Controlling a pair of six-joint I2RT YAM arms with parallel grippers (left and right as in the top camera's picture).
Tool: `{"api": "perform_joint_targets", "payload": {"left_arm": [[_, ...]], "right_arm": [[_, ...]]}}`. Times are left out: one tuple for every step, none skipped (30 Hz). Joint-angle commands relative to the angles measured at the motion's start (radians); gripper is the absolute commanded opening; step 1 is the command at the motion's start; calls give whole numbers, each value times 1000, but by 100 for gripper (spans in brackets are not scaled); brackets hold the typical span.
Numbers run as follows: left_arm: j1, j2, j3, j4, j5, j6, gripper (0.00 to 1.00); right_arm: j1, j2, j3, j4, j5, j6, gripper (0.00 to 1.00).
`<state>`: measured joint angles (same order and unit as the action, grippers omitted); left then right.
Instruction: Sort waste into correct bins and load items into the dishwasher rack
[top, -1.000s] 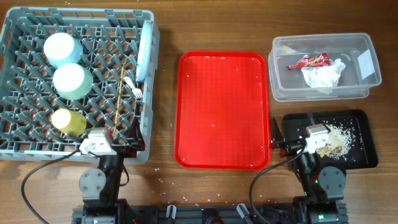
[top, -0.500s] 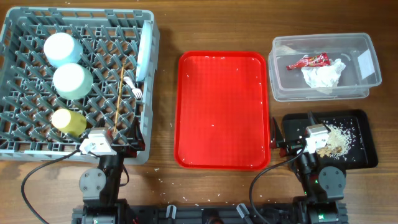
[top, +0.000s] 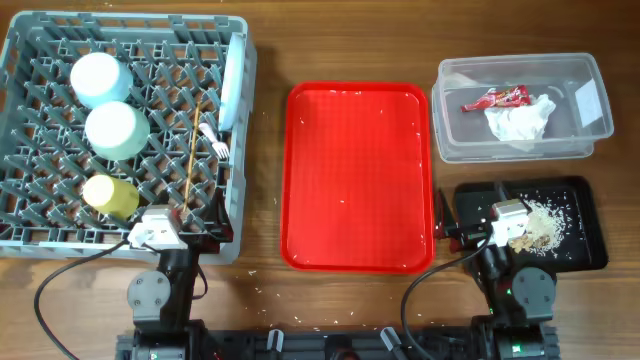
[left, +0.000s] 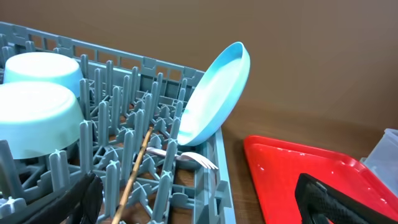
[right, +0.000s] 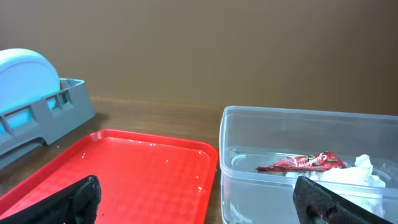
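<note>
At the front edge of the table (top: 270, 60) the left gripper (left: 199, 190) is held with its jaws spread wide and nothing gripped, just over the near right corner of the dishwasher rack (top: 120, 20). The right gripper (right: 196, 190) is likewise wide open and unladen, over the near left part of the black tray (top: 585, 258). That spread is given by the wrist views and also from overhead, where each claw is seen as two dark, spread fingers beside a small pale block. The food scraps (top: 542, 228) in the black tray, just beside the right claw, are shown only from overhead, as is the yellow cup (top: 110, 197) at the rack's near left. From the left wrist the chopsticks (left: 134, 177) are seen slanted among the pegs, the fork (left: 186, 158) just beyond them, and the plate (left: 214, 93) stood on edge, leaning at the rack's right wall. Farther left the pale green bowl (top: 117, 130) and the light blue bowl (top: 100, 78) are turned upside down. Through the wall of the clear tub (top: 520, 152), at the table's far right, the red wrapper (right: 301, 163) and the napkin (top: 520, 122) are seen touching. The red tray (top: 360, 180) is set mid-table. A strip of bare wood is left between it and the rack, and only a narrow gap between it and the two bins.
</note>
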<state>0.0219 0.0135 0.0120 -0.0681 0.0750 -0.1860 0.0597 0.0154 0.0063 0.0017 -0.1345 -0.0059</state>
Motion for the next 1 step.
{"api": "perform_joint_targets", "payload": {"left_arm": [[7, -9, -6, -4, -9, -8, 100]], "right_arm": [[-1, -12, -1, 6, -2, -17, 100]]}}
